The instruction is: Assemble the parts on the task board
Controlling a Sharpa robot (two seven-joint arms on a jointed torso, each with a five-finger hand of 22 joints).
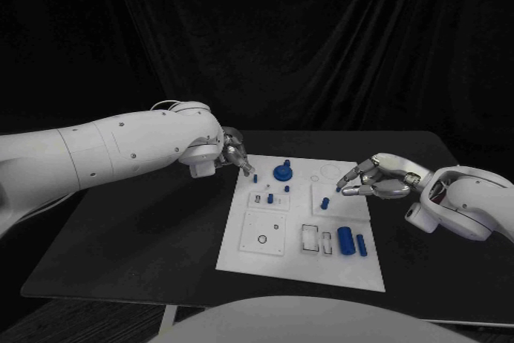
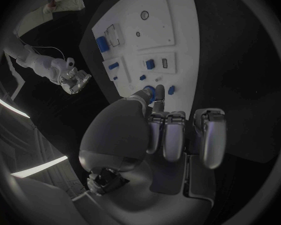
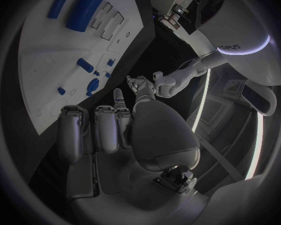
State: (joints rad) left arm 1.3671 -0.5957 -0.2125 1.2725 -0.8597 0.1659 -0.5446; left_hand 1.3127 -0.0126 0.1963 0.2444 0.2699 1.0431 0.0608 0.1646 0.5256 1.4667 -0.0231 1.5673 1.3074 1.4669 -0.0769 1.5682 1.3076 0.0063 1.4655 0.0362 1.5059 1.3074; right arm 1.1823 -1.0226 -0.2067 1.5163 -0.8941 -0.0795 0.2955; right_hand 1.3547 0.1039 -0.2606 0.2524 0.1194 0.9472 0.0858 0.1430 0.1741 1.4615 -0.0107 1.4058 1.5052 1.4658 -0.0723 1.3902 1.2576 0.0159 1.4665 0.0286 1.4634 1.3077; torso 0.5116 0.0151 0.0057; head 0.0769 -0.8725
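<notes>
task board [image 1: 281,265] is lying mid-table w/ blue parts [image 1: 346,239] on it. left hand [image 1: 232,154] is hovering at its far-left corner, right hand [image 1: 377,178] at the far-right edge, both w/ fingers curled, holding nothing. risk: curled fingers are sitting close to the knob part [image 1: 283,171], so a low reach could be knocking it or shoving the board.

A black table [image 1: 140,232] in front of a dark curtain [image 1: 321,61].
The tabletop is matte; the curtain hangs in folds across the whole background behind it.
</notes>
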